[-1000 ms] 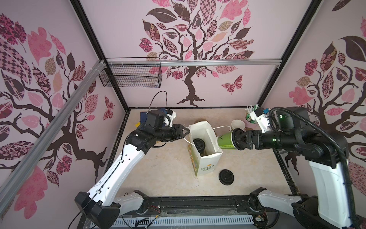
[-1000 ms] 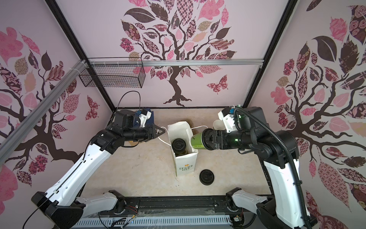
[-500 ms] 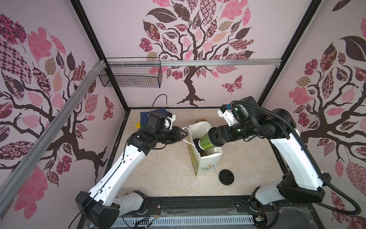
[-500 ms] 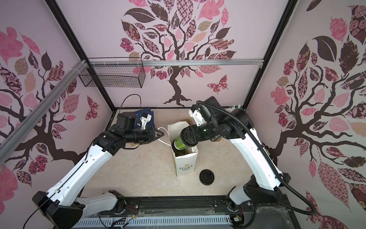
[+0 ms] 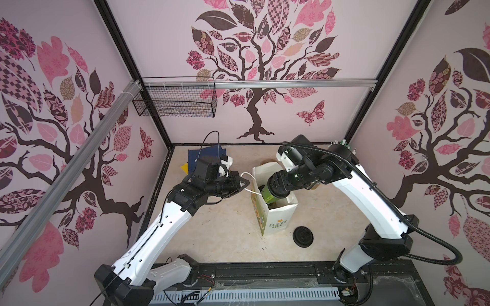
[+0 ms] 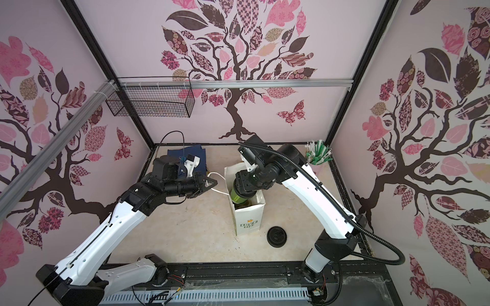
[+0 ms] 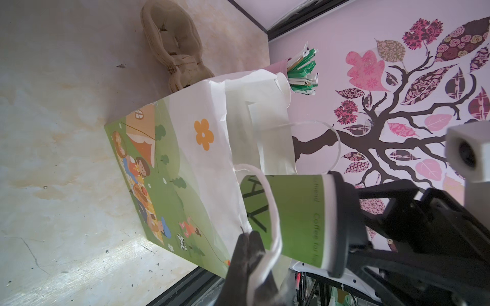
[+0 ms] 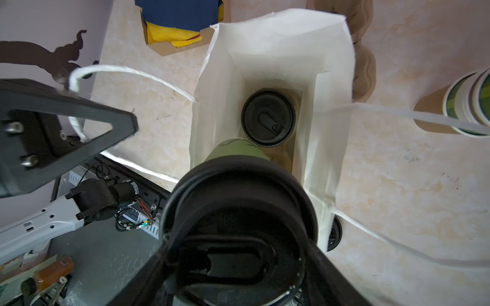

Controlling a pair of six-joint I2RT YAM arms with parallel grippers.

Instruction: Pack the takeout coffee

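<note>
In a top view my left gripper [image 5: 243, 182] is clamped on the handle [image 5: 247, 174] of the bag [image 5: 278, 222]. My right gripper [image 5: 275, 188] grips a cup [image 5: 268, 196] by its lidded top, base inside the bag's mouth — a loose lid [image 5: 303, 236] lies beside the bag. Left wrist: my jaws are closed on the handle, the cup partly in. Right wrist: a second cup [image 8: 267, 118] stands upright at the bag's bottom — the held one is above it.

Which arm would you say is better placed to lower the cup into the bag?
Right: the right pincer holds the cup at the bag's mouth, while the left pincer pinches the handle.
</note>
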